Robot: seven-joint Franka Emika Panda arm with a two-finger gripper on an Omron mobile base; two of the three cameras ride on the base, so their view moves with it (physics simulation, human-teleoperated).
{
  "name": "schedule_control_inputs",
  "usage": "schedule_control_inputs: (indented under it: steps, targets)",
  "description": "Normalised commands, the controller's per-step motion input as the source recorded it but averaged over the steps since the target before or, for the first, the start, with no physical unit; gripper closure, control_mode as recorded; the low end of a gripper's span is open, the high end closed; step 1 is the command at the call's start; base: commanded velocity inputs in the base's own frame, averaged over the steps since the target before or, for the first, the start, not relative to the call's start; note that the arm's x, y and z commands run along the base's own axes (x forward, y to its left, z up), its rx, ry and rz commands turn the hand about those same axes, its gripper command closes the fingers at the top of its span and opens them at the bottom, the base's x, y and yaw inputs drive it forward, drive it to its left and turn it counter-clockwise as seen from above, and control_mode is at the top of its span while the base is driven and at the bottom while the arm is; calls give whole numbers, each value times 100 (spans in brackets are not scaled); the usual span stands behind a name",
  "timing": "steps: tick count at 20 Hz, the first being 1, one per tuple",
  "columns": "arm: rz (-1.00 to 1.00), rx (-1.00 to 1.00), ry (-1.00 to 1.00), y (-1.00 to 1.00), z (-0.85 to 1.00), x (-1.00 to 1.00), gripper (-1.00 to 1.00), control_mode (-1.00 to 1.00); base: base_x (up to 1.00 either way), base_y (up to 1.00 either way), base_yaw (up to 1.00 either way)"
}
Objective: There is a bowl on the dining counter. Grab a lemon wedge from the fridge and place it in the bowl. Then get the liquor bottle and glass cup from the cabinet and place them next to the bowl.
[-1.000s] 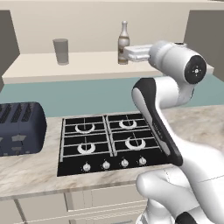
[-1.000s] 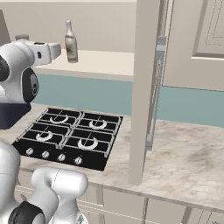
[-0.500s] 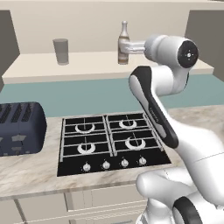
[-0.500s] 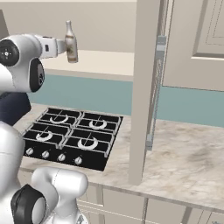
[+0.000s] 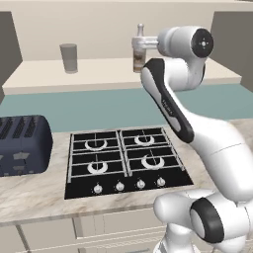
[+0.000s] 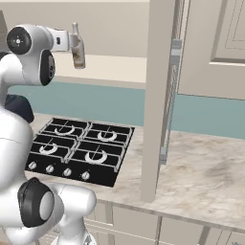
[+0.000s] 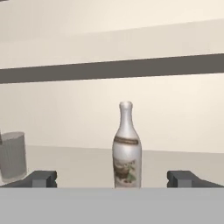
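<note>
Liquor bottle [image 7: 127,146] standing upright on the beige shelf [image 5: 108,74] of the cabinet, centred between the two fingers [image 7: 41,178] in the hand view and a little beyond their tips. Fingers spread wide, holding nothing; the gripper [image 5: 140,44] is level with the bottle's neck in the left base view. Glass cup [image 5: 68,58] upright on the same shelf, well apart from the bottle. Below, a hob [image 5: 126,162] and a dark toaster [image 5: 22,146] rest on the worktop [image 6: 210,177].

A kitchen: gas hob [image 5: 126,162], toaster [image 5: 22,145], marbled counter [image 6: 210,177], cabinet [image 5: 118,74].
</note>
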Motion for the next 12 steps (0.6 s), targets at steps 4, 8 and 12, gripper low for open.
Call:
schedule_control_inputs:
  steps: [4,8,12]
  targets:
    - [0,0,0,-1,2,44,-100,-100,0,0,0]
    - [0,0,0,-3,0,36,-100,-100,0,0,0]
    - [1,0,0,-11,0,31,-100,-100,0,0,0]
